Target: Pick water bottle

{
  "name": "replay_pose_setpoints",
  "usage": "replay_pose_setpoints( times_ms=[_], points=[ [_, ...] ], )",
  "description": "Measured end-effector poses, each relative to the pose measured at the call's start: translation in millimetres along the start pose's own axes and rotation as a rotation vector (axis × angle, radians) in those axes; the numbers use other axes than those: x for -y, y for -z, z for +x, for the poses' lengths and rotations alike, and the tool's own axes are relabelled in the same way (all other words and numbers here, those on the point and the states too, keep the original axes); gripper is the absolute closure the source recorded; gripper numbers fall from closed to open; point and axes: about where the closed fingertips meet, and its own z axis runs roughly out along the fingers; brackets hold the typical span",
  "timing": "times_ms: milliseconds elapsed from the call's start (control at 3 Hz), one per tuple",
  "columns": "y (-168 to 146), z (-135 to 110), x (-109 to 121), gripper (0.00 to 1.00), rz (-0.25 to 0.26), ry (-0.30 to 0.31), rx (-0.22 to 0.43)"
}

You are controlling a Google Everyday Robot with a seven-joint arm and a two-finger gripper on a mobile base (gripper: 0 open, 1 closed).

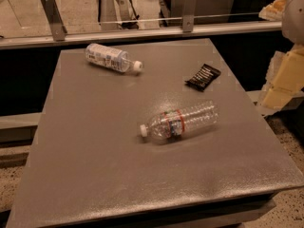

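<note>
The water bottle [181,121] lies on its side near the middle of the grey table [95,165]. It is clear and ribbed, with a narrow red-and-dark label band, and its white cap points left. My gripper [285,77] shows as pale cream parts at the right edge of the view. It is beyond the table's right side, well apart from the bottle, and it holds nothing that I can see.
A second clear bottle with a wide pale label [110,58] lies at the back left, its cap pointing right. A black snack packet [203,77] lies at the back right. A metal rail with glass [142,30] runs behind the table.
</note>
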Motion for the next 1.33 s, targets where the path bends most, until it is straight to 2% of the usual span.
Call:
replay_pose_setpoints(
  times_ms=[333, 667, 1000, 1333],
  points=[
    [0.1, 0.0, 0.0, 0.0, 0.0, 0.0, 0.0],
    [-14.4, -8.5, -5.4, 0.0, -0.041, 0.008, 0.029],
    [-49.4, -20.3, -27.9, 0.0, -0.123, 0.012, 0.057],
    [-97.7, -31.6, -59.3, 0.0, -0.219, 0.04, 0.061]
  ],
)
